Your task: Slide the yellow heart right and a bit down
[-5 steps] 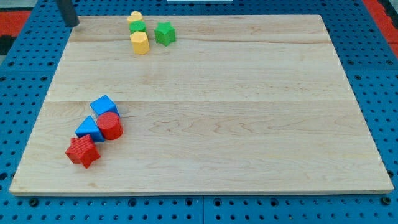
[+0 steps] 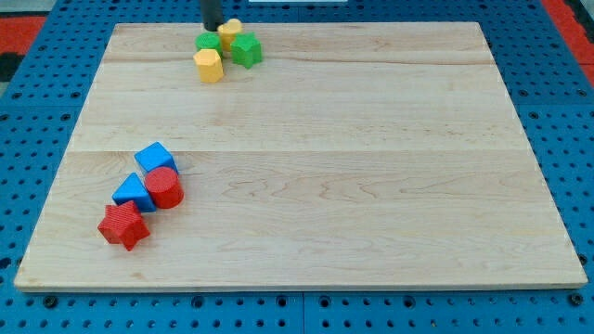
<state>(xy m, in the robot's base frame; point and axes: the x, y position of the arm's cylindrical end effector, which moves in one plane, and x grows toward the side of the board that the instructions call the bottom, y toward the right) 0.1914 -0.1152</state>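
The yellow heart (image 2: pixel 230 30) sits at the board's top edge, left of centre, touching the top of a green star (image 2: pixel 246 49) and the right of a green block (image 2: pixel 208 43). My tip (image 2: pixel 213 26) is at the heart's left side, right against it, above the green block. A yellow hexagon (image 2: pixel 209 66) lies just below the green block.
A wooden board (image 2: pixel 371 167) lies on a blue perforated table. At the lower left a blue cube (image 2: pixel 155 158), a red cylinder (image 2: pixel 165 186), a blue triangular block (image 2: pixel 135 193) and a red star (image 2: pixel 123 225) cluster together.
My tip moved from the view's top left corner rightward to the heart. The yellow heart has shifted right, from above the green block to above the green star.
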